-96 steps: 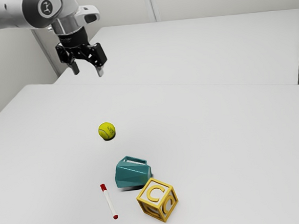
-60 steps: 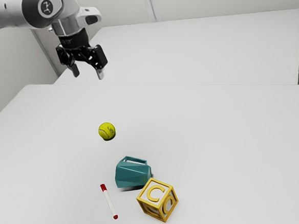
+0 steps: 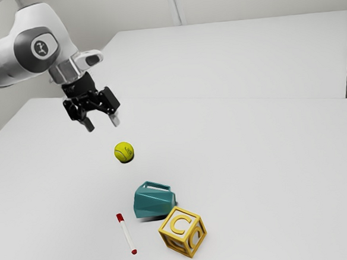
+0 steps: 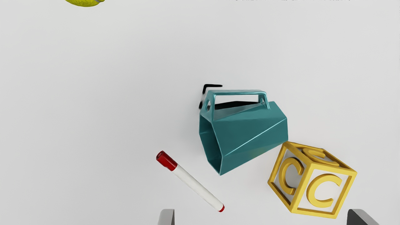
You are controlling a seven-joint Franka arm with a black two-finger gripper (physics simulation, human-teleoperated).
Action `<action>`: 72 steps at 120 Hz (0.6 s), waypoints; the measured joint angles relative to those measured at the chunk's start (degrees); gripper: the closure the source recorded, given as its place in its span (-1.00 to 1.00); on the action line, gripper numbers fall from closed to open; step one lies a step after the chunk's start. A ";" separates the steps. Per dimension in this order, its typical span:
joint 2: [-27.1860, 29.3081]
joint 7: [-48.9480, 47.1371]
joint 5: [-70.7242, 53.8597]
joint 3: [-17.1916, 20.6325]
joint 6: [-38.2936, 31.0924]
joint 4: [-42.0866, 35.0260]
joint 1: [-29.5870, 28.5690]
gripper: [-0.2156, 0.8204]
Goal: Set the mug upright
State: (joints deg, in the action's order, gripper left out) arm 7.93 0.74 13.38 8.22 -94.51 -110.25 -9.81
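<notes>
Mug [image 3: 154,201]: teal, lying on its side on the table [image 3: 272,176], between marker [image 3: 126,234] and block [image 3: 182,232]. Gripper [image 3: 103,124]: jaws apart, nothing held, above the table. Ball [image 3: 124,152]: yellow-green, near the mug.

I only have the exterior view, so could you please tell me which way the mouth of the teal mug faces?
Observer: The wrist view shows the mouth of the mug opening toward the side where the marker lies, away from the yellow block.
Operator: Thank you. Is the handle solid at its mouth end, where it meets the body?
Observer: No, the handle has a small round hole there.
Operator: And could you tell me what colour the mug is inside?
Observer: Teal, like its outside, as far as the visible inner wall shows.
</notes>
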 joint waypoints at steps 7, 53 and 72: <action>1.68 1.55 2.44 -0.06 -2.75 -4.24 -0.61 -0.58; 4.80 9.61 18.63 -0.21 -17.67 -24.37 -1.66 -0.58; 4.81 12.74 22.14 -0.22 -20.38 -28.78 -2.20 -0.58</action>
State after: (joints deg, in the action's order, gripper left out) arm 12.74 13.48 35.52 8.00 -114.89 -139.03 -12.01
